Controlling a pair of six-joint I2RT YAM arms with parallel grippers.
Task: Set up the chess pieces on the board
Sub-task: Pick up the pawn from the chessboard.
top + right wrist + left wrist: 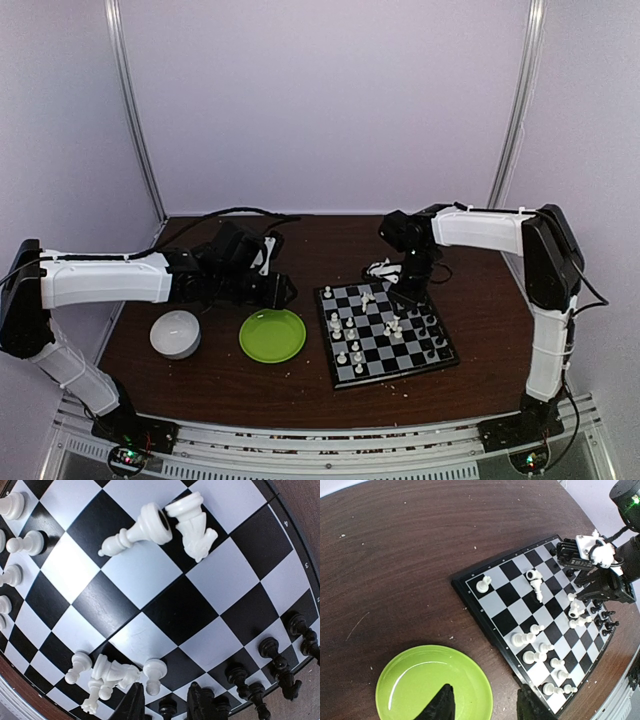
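Work on the small black-and-grey checkered board (520, 607), lying right of the round green plate (405, 680): the right gripper (166, 695), fingers narrowly parted and pinching nothing visible, hovers by toppled white plastic chess pieces (135, 532), likely to right one. The left gripper (484, 690), spread and empty, hangs over the plate.
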